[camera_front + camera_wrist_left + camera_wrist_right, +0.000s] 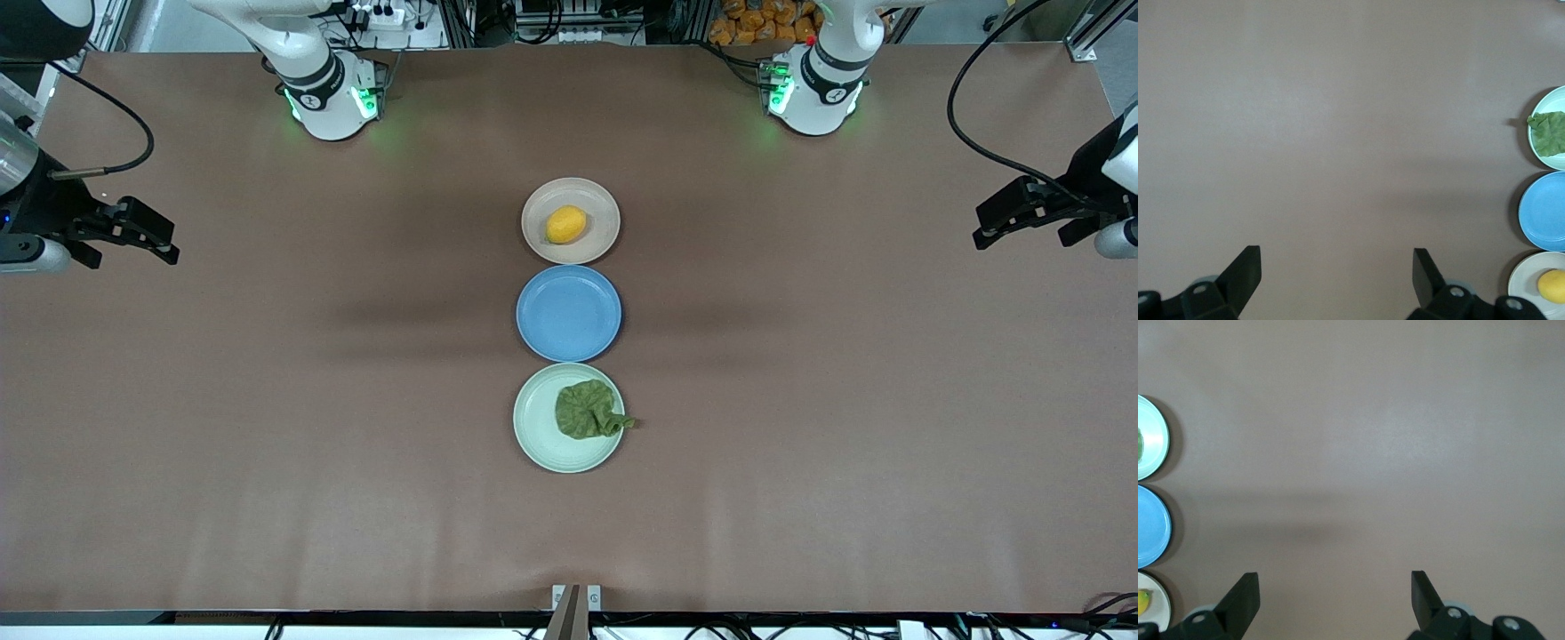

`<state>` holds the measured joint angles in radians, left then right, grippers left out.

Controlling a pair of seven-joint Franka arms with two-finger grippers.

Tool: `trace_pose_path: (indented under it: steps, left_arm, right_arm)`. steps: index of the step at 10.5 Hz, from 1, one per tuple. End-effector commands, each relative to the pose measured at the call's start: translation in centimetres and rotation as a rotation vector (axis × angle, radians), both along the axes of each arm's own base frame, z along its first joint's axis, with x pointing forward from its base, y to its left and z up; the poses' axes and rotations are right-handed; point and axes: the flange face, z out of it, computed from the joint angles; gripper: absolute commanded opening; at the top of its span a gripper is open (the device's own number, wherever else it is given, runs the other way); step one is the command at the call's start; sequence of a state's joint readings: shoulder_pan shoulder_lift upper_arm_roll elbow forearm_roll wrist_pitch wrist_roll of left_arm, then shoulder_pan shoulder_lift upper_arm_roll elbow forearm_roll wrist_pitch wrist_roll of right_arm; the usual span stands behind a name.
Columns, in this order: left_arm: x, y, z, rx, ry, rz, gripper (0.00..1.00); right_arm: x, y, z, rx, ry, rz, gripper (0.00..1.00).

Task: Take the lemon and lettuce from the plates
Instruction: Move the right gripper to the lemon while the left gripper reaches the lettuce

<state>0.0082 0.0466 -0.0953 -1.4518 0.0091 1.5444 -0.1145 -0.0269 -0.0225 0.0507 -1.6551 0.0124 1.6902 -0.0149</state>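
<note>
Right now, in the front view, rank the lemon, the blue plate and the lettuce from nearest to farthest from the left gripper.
1. Lemon, on the beige plate, level with the left gripper.
2. Blue plate, middle of the row.
3. Lettuce, on the green plate, nearest the camera.

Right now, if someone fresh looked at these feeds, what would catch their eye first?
Three plates in a line mid-table: the beige-pink plate with the lemon farthest from the front camera, the empty blue plate between, the mint plate nearest, its lettuce overhanging the rim toward the left arm's end. The left gripper and right gripper wait open over the table's ends.
</note>
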Motion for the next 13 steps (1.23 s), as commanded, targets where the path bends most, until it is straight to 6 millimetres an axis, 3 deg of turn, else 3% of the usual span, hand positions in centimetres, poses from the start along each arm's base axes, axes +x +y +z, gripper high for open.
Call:
trace_pose_path:
  steps: [1, 4, 6, 8, 10, 13]
  left_arm:
    - [-0.5, 0.1, 0.4, 0.021, 0.002, -0.023, 1.00]
    - [0.5, -1.0, -1.4, 0.005, 0.033, -0.044, 1.00]
    - [3.0, -3.4, -4.1, -0.055, 0.001, -0.076, 1.00]
    - [4.8, -8.7, -6.5, -0.071, -0.053, -0.147, 1.00]
    - [6.5, -13.6, -9.2, -0.097, -0.127, -0.200, 1.00]
    - [8.5, -21.8, -15.2, -0.148, -0.230, -0.254, 1.00]
  right_arm:
    - [-0.3, 0.1, 0.2, -0.005, -0.007, 0.004, 1.00]
    - [-0.4, 0.7, -0.3, 0.004, 0.007, 0.005, 1.00]
    - [-0.3, 2.9, -0.8, 0.048, 0.023, 0.003, 1.00]
    - [-0.7, 7.3, -1.9, 0.050, 0.067, -0.037, 1.00]
    - [-1.4, 13.1, -2.9, 0.045, 0.092, -0.076, 1.00]
    - [-2.9, 20.7, -5.6, 0.022, 0.142, -0.112, 1.00]
